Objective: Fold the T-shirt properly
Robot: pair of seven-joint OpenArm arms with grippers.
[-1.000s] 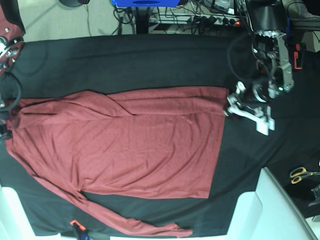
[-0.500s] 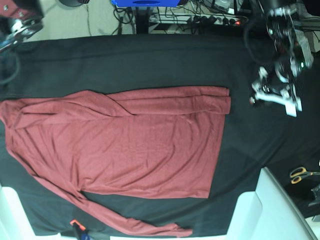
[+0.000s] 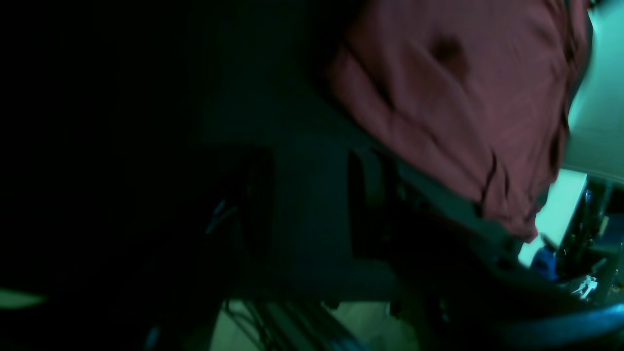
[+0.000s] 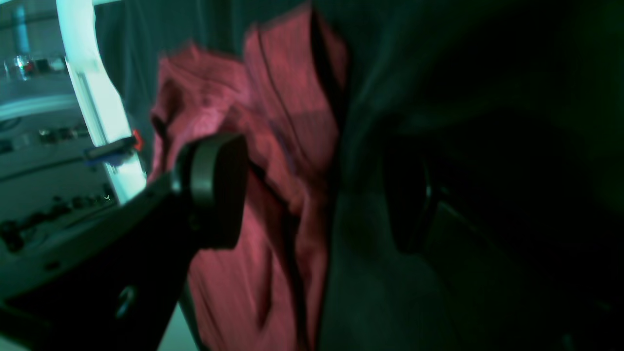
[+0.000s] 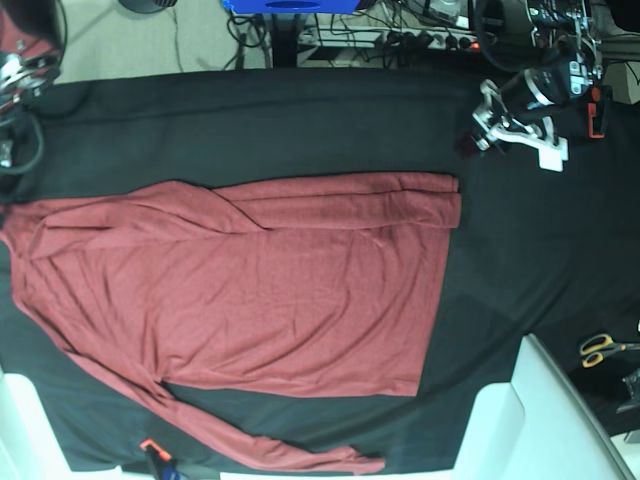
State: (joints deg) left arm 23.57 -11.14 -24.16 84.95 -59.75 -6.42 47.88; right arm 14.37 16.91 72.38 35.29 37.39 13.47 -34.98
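Note:
The rust-red T-shirt (image 5: pixel 250 290) lies spread flat on the black table cloth (image 5: pixel 300 120), hem to the right, one long sleeve trailing along the front edge. My left gripper (image 5: pixel 505 135) hovers over bare cloth beyond the shirt's far right corner, apart from it, its fingers apart and empty. The left wrist view is dark and blurred and shows the shirt (image 3: pixel 463 97) at the upper right and the black cloth. My right gripper (image 4: pixel 312 195) is open, its two pads wide apart, with the shirt (image 4: pixel 282 146) behind them and nothing between. In the base view the right arm (image 5: pixel 20 70) is at the far left corner.
Yellow-handled scissors (image 5: pixel 600 348) lie at the right edge. White table blocks (image 5: pixel 540 420) stand at the front right and front left. A small orange and black item (image 5: pixel 152 450) sits at the front edge. Cables and a power strip (image 5: pixel 430 40) run behind the table.
My left gripper has left the shirt's right hem corner and moved away toward the far right. The right arm has drawn back from the left sleeve to the far left corner. The shirt lies still.

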